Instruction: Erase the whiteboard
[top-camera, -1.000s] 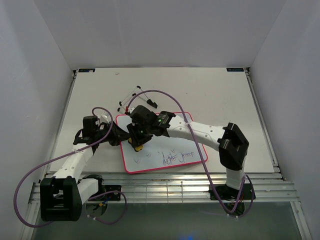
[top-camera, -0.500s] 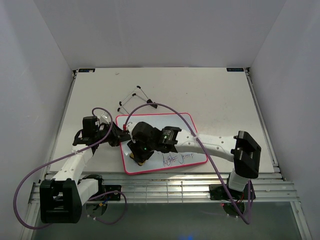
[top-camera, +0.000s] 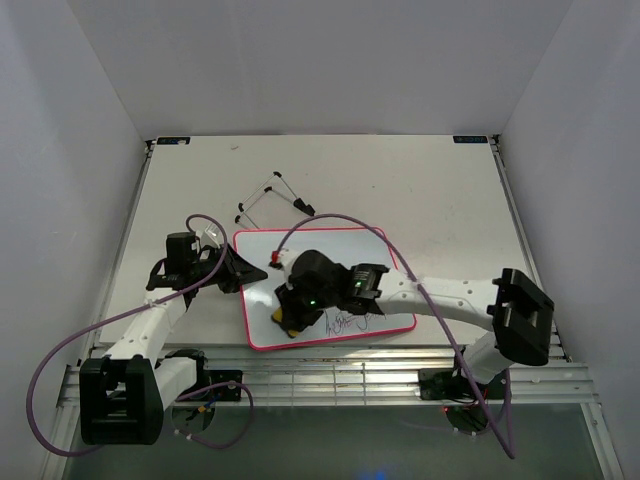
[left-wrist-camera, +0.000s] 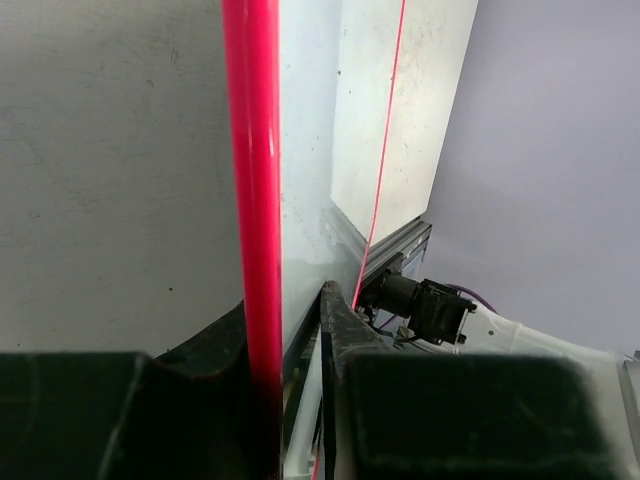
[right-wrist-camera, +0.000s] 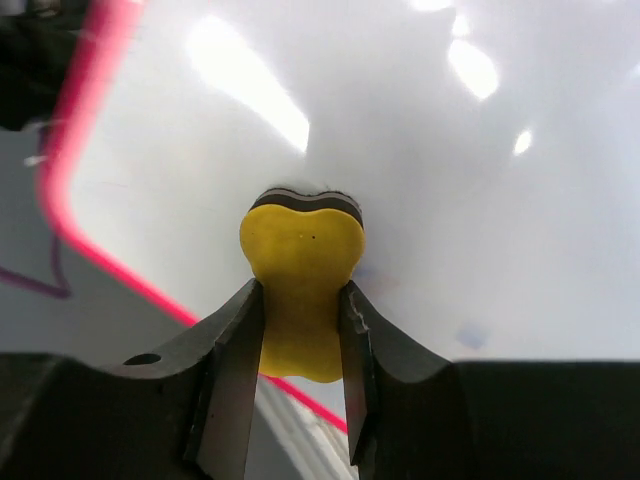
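Closest in, the right wrist camera gives what the overhead view cannot: the right claw (right-wrist-camera: 300, 300) is clamped on a yellow eraser (right-wrist-camera: 300, 250). Its two fingers squeeze the eraser's waist so that it bulges past them. The eraser's dark face is set against the white surface of the whiteboard (right-wrist-camera: 480, 200), close to a curved stretch of its pink rim (right-wrist-camera: 75, 180). From overhead the board, its left edge held up, is near the near edge of the worktop (top-camera: 440, 200), about midway from left to right. The right claw sits over the board's near-left part, with blue-purple writing (top-camera: 352, 322) just to its right along the board's near edge (too small to read). The left wrist camera looks along the board's left rim edge-on. There the pink strip runs straight between the two dark fingers of the left claw (left-wrist-camera: 285, 315), which pinch it, one from each side. The overhead view places that grip partway along the left edge. Farthest off, a thin black wire stand (top-camera: 290, 192) lies on the worktop beyond the board's far-left corner, near it.
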